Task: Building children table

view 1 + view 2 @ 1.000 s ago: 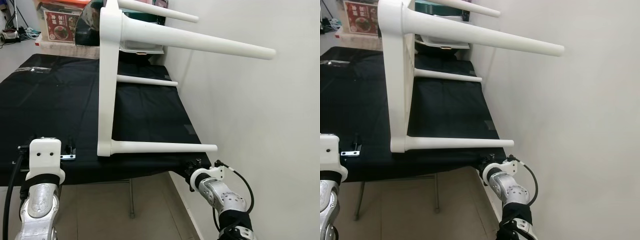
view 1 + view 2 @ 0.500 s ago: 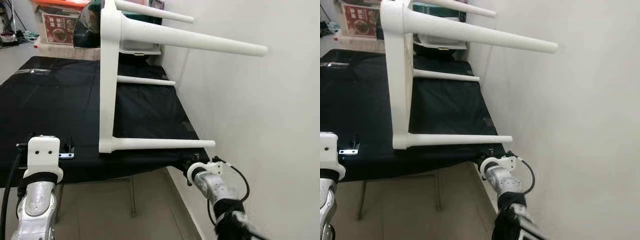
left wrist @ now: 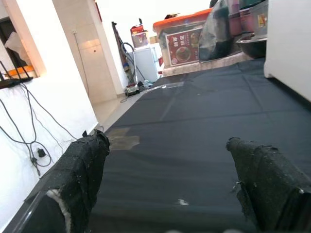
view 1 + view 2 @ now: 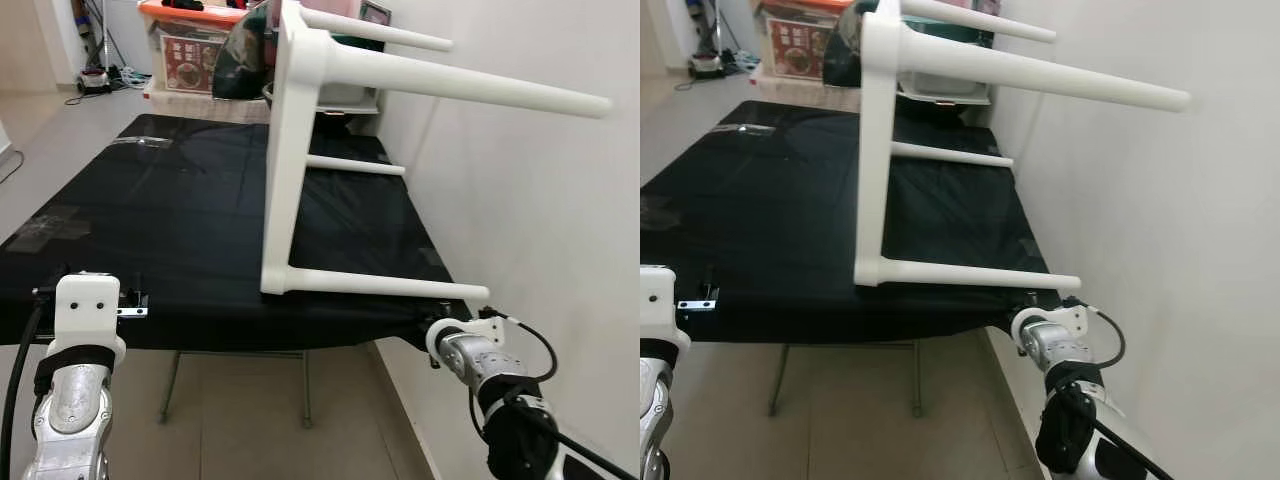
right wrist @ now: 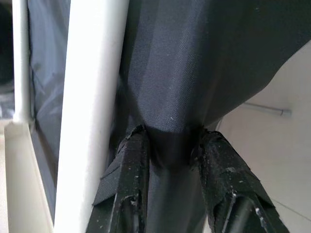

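**White children's table on its side, right tool at the cloth corner**

From the left eye we see the white children's table (image 4: 283, 170) lying on its side on the black-clothed table (image 4: 150, 220), its legs pointing toward the wall (image 4: 540, 200) on our right. Our left tool (image 4: 88, 292) sits at the near edge of the cloth. Boxes (image 4: 195, 50) stand at the far end.

From the right eye, our right tool (image 4: 1038, 305) is at the near right corner of the cloth, just below the lowest leg (image 4: 970, 274).

Along the left wrist, the fingers (image 3: 82, 165) are spread wide over bare black cloth.

Along the right wrist, the fingers (image 5: 127, 170) pinch a fold of the black cloth (image 5: 170, 73) beside a white leg.
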You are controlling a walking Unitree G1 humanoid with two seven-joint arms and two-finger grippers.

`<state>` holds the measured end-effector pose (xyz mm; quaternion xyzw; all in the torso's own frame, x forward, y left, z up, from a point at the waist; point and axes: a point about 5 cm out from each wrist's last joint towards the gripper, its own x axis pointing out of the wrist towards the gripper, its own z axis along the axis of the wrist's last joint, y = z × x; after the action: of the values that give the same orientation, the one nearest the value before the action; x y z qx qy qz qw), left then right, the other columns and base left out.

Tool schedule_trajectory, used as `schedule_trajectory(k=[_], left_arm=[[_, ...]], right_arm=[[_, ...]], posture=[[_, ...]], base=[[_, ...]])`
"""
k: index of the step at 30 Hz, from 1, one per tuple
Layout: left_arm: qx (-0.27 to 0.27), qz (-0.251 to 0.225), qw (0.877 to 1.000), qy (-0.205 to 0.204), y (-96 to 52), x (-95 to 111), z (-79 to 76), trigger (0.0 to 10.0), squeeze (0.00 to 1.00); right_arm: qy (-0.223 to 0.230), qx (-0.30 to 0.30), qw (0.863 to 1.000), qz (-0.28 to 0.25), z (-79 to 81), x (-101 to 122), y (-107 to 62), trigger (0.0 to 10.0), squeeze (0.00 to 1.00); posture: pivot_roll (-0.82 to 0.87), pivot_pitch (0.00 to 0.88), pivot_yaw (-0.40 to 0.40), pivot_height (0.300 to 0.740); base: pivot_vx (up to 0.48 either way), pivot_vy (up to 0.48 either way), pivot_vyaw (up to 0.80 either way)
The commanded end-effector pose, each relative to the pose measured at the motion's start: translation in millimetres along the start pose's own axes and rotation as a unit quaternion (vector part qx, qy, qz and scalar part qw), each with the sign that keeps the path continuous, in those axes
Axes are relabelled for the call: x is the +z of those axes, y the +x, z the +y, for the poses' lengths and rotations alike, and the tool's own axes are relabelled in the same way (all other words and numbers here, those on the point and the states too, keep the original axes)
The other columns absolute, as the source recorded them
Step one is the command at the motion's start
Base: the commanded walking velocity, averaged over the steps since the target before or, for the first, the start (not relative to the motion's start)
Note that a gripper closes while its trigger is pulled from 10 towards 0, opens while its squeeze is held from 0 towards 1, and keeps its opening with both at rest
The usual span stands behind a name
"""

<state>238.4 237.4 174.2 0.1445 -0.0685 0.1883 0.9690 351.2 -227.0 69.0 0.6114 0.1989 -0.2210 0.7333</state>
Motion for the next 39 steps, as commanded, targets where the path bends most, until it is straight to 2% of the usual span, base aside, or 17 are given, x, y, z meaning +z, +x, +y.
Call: schedule_trajectory(k=[1,4,9,13,15,17,22,25,27,32,33,34,35,36,37,39], left_arm=[[-0.007,0.002,1.000,0.007,0.2,0.8,-1.9,10.0,0.00],[-0.010,0.001,1.000,0.007,0.5,1.6,-3.2,10.0,0.00],[-0.010,0.001,1.000,0.008,-0.1,1.9,-3.0,10.0,0.00],[-0.008,0.002,1.000,0.008,-1.2,2.0,-1.7,10.0,0.00],[-0.008,0.003,1.000,0.008,-2.3,1.9,-2.2,10.0,0.00],[-0.008,0.003,1.000,0.008,-2.3,1.9,-2.2,10.0,0.00],[-0.010,0.005,1.000,0.009,-3.6,1.1,-4.0,10.0,0.00],[-0.011,0.005,1.000,0.008,-3.8,1.2,-4.6,10.0,0.00],[-0.011,0.006,1.000,0.008,-4.4,1.1,-6.6,10.0,0.00],[-0.011,0.006,1.000,0.008,-4.8,1.1,-7.2,10.0,0.00],[-0.011,0.007,1.000,0.008,-5.5,0.8,-8.2,10.0,0.00],[-0.011,0.008,1.000,0.007,-6.1,0.4,-9.0,10.0,0.00],[-0.011,0.008,1.000,0.007,-6.1,0.4,-9.0,10.0,0.00],[-0.012,0.008,1.000,0.007,-6.6,0.3,-9.7,10.0,0.00],[-0.012,0.008,1.000,0.007,-6.6,0.3,-9.7,10.0,0.00],[-0.014,0.010,1.000,0.004,-8.1,-0.3,-11.7,10.0,0.00]], right_arm=[[0.000,0.078,0.986,-0.148,55.6,65.8,-17.3,0.0,0.00],[0.003,0.083,0.981,-0.176,66.8,79.9,-22.7,0.0,0.00],[-0.005,0.083,0.977,-0.198,72.8,93.0,-28.2,0.0,0.00],[-0.031,0.092,0.971,-0.218,84.2,105.8,-35.4,0.0,0.00],[-0.059,0.098,0.967,-0.229,93.9,111.7,-40.1,0.0,0.00],[-0.059,0.098,0.967,-0.229,93.9,111.7,-40.1,0.0,0.00],[-0.110,0.113,0.954,-0.257,113.9,123.2,-50.7,0.0,0.00],[-0.122,0.115,0.951,-0.258,117.3,123.1,-51.7,0.0,0.00],[-0.152,0.110,0.945,-0.269,121.1,125.7,-54.2,0.3,0.00],[-0.156,0.106,0.943,-0.274,121.8,127.6,-55.4,0.6,0.00],[-0.162,0.110,0.942,-0.271,123.7,126.2,-55.2,2.8,0.00],[-0.177,0.110,0.942,-0.264,124.7,121.6,-53.2,8.5,0.00],[-0.177,0.110,0.942,-0.264,124.7,121.6,-53.2,8.5,0.00],[-0.204,0.108,0.939,-0.255,125.8,115.4,-50.6,10.0,0.00],[-0.204,0.108,0.939,-0.255,125.8,115.4,-50.6,10.0,0.00],[-0.253,0.129,0.930,-0.232,129.3,94.3,-42.7,10.0,0.02]], posture=[[0.18,0.000,-0.146,0.740],[0.18,0.000,-0.147,0.740],[0.19,0.000,-0.150,0.740],[0.19,0.000,-0.153,0.740],[0.19,0.000,-0.154,0.740],[0.19,0.000,-0.154,0.740],[0.20,0.000,-0.155,0.740],[0.20,0.000,-0.153,0.740],[0.21,0.000,-0.153,0.740],[0.20,0.000,-0.153,0.740],[0.19,0.000,-0.155,0.740],[0.19,0.000,-0.157,0.740],[0.19,0.000,-0.157,0.740],[0.18,0.000,-0.155,0.740],[0.18,0.000,-0.155,0.740],[0.18,0.000,-0.150,0.740]], base=[[0.000,0.000,0.00],[0.000,0.000,0.00],[0.000,0.000,0.00],[0.000,0.000,0.00],[0.000,0.000,0.00],[0.000,0.000,0.00],[0.000,0.000,0.00],[0.000,0.000,0.00],[0.000,0.000,0.00],[0.000,0.000,0.00],[0.000,0.000,0.00],[0.000,0.000,0.00],[0.000,0.000,0.00],[0.000,0.000,0.00],[0.000,0.000,0.00],[0.000,0.000,0.00]])
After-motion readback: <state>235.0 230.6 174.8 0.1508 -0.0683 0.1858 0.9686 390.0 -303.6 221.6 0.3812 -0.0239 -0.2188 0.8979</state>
